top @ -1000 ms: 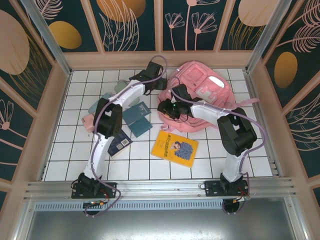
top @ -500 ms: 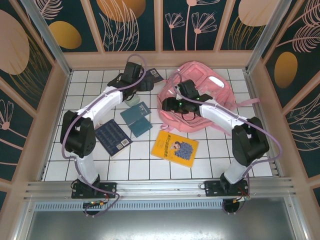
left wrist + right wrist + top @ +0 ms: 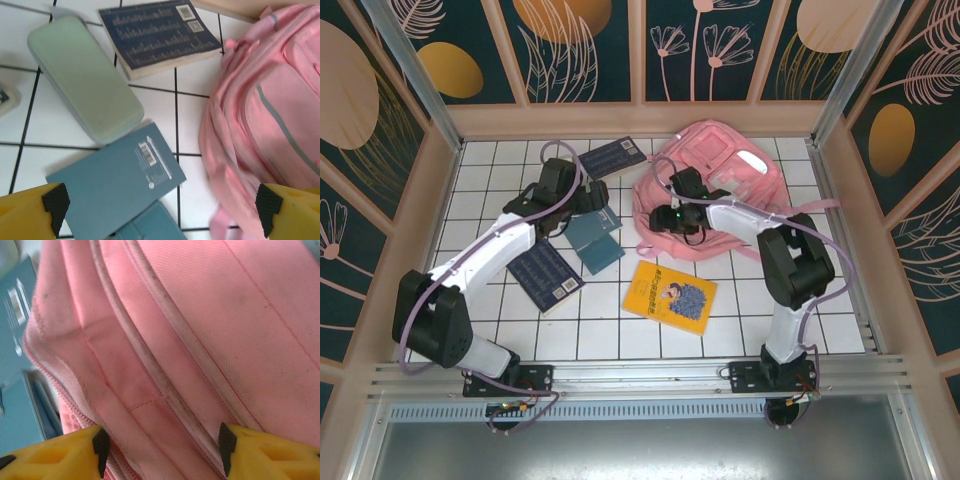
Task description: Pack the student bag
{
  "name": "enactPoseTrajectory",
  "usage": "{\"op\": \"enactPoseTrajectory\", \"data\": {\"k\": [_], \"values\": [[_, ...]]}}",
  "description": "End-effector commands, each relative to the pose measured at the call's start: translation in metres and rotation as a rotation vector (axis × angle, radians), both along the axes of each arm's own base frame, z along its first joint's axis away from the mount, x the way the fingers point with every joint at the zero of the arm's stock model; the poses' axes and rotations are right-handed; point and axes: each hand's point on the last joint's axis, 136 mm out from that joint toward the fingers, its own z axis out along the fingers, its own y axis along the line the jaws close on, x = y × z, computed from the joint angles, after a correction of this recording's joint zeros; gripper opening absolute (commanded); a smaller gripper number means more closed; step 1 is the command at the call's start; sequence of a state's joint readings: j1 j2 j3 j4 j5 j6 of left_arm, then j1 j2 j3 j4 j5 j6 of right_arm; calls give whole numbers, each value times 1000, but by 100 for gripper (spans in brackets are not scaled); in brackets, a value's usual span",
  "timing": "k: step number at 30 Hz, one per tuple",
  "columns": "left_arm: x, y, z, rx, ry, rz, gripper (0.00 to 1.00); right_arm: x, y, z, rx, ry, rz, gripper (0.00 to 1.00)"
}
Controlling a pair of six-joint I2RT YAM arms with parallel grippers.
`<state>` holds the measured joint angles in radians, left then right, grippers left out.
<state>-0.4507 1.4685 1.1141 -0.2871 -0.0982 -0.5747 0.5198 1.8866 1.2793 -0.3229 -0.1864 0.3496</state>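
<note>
Nothing packed, in my judgement: student bag [image 3: 720, 190] lies toward the table's [image 3: 470, 300] far right corner, my right claw [image 3: 160, 450] spread open over its fabric, left claw [image 3: 160, 210] spread open and empty, yellow book [image 3: 670, 296], teal book [image 3: 117, 192] and green case [image 3: 82, 75] outside it.

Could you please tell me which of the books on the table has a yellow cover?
The yellow book in front of the student bag, nearest the arm bases; the two navy books and the teal books are dark.
</note>
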Motion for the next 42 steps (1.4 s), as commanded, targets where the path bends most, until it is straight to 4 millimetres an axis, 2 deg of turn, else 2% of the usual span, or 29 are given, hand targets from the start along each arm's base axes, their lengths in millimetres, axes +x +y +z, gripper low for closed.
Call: {"op": "enactPoseTrajectory", "data": {"k": [1,4,5,6,9,13,17,23,27,28,31,36,42], "values": [[-19,-3,-2,-93,26,1,97,32,-1,-13,-49,-38,-47,63],[-33,0,-5,-119,36,3,97,51,3,-9,-52,-49,-57,63],[-35,0,0,-132,26,5,96,55,4,-6,-49,-58,-57,63],[-42,2,-10,-136,48,6,96,59,6,-1,-49,-70,-57,63],[-55,-1,-16,-178,68,-5,95,64,6,23,-37,-112,-69,65],[-70,-9,-26,-216,88,-39,89,51,-8,60,-10,-165,-140,67],[-84,-23,-36,-215,109,-84,84,18,-31,68,8,-163,-207,68],[-112,-62,-49,-210,146,-195,76,-54,-60,49,12,-67,-216,67],[-142,-80,-72,-200,231,-247,55,-92,-80,22,-19,-17,-218,65],[-151,-82,-78,-197,252,-257,53,-99,-84,16,-26,-11,-220,63],[-176,-87,-92,-185,304,-277,43,-111,-87,4,-11,4,-213,59],[-213,-95,-106,-192,362,-310,29,-119,-89,-14,-12,34,-221,57],[-249,-101,-127,-168,422,-337,22,-127,-94,-33,-47,63,-222,57]]}}
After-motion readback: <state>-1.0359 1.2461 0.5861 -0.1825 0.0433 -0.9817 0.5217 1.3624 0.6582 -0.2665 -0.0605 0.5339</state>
